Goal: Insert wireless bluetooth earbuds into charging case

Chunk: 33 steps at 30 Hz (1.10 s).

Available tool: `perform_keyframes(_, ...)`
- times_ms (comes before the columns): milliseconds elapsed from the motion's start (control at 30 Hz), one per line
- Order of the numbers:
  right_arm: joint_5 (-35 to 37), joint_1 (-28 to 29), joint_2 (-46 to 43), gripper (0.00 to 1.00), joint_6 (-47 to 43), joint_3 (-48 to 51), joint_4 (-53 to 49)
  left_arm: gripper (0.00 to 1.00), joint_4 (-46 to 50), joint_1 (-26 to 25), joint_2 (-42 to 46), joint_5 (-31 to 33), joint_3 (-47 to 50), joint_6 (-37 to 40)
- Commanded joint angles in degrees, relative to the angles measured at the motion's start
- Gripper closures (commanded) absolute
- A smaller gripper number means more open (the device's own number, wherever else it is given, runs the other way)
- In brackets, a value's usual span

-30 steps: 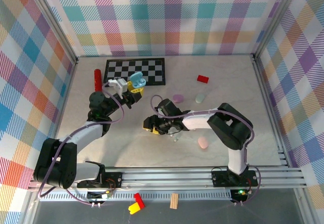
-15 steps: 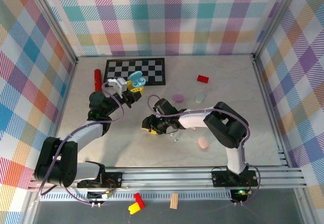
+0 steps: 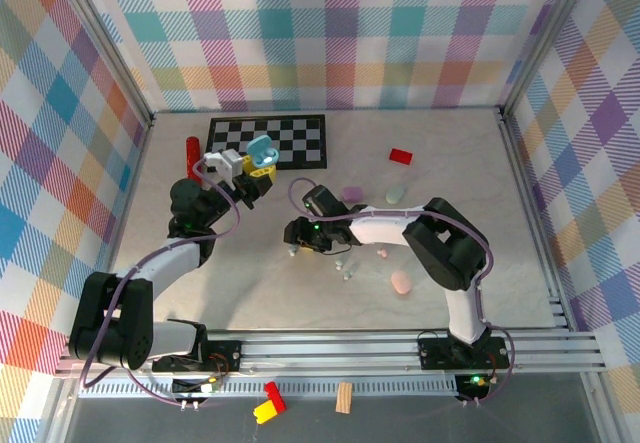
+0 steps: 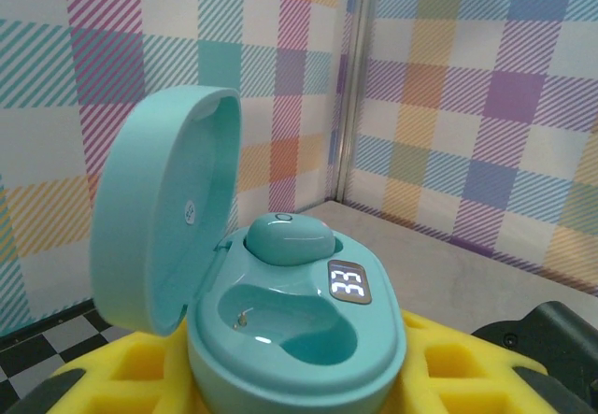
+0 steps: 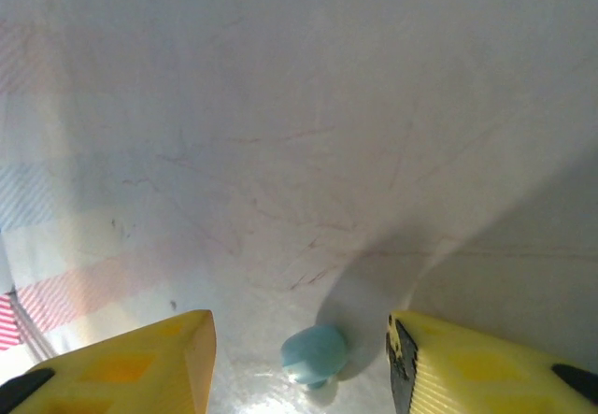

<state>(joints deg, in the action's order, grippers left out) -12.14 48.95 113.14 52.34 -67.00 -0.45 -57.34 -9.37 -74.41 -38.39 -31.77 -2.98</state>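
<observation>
White digits "33" on the small display (image 4: 349,281) of the open teal charging case (image 4: 297,344)

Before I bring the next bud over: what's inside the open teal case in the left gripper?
The teal case holds one teal earbud, seated in its far well. The near well is empty. What lies beneath the seated bud is covered by it.

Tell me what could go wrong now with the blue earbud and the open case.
The blue earbud is tiny and rounded between the right gripper's open jaws, so it may slip as they close. The case in the left gripper has one empty pocket beside its raised lid; a tilted earbud might miss it.
</observation>
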Motion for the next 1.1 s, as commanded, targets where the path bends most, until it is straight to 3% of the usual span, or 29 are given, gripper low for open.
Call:
perform_keyframes(0, 2.1, -0.3, 0.2, 0.51, -4.2, -2.0, -4.1, 0.64, -3.1, 1.3, 0.9, 1.2, -1.4, -1.8)
perform_keyframes(200, 2.3, 0.4, -0.4, 0.58, -4.7, -3.4, -8.0, 0.64, -3.4, 3.5, 0.5, 4.6, -1.1, -3.6)
perform_keyframes(600, -2.0, 1.8, 2.1, 0.61, 1.0, -4.8, -7.1, 0.63, -2.8, 4.1, 0.8, 4.0, -1.2, -4.1)
perform_keyframes(900, -2.3, 1.9, 4.5, 0.64, 0.0, -7.7, -10.8, 0.63, -2.6, 4.2, 1.4, 3.9, -1.0, -3.9)
perform_keyframes(1067, -2.9, 1.9, 6.3, 0.71, -1.2, -9.6, -14.4, 0.63, -2.3, 4.3, 1.1, 4.1, -1.0, -3.9)
